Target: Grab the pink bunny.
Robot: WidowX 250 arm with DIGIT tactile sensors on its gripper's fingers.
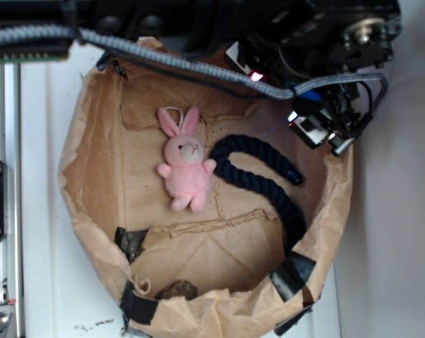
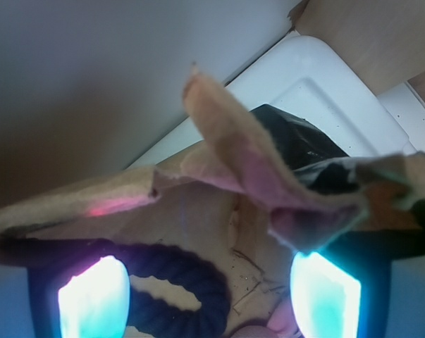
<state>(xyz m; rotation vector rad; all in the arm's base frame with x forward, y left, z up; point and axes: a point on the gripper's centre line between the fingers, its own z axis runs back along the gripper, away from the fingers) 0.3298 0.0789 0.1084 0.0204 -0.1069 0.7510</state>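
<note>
Wrist view: gripper (image 2: 208,299) spread wide, nothing between the glowing fingers (image 2: 94,299), hanging over the paper bag (image 1: 92,141) rim | pink bunny (image 1: 185,165) flat on the bag floor, just beside the dark rope (image 1: 268,176) | wrist cam only catches a pink sliver, bottom edge of the picture cuts off most.

I am hanging my gripper (image 2: 208,299) over the far right rim of the paper bag (image 1: 85,176), fingers spread wide apart, and a torn flap (image 2: 247,162) of the rim is curling up right ahead of me in the wrist view. The navy rope (image 1: 268,179) is lying curved between my side and the pink bunny (image 1: 186,165), its bend close beside the bunny's arm. Open floor is showing left of the bunny and below it. The bag's walls are standing all around, and the braided cable (image 1: 170,60) is crossing above the top edge.
</note>
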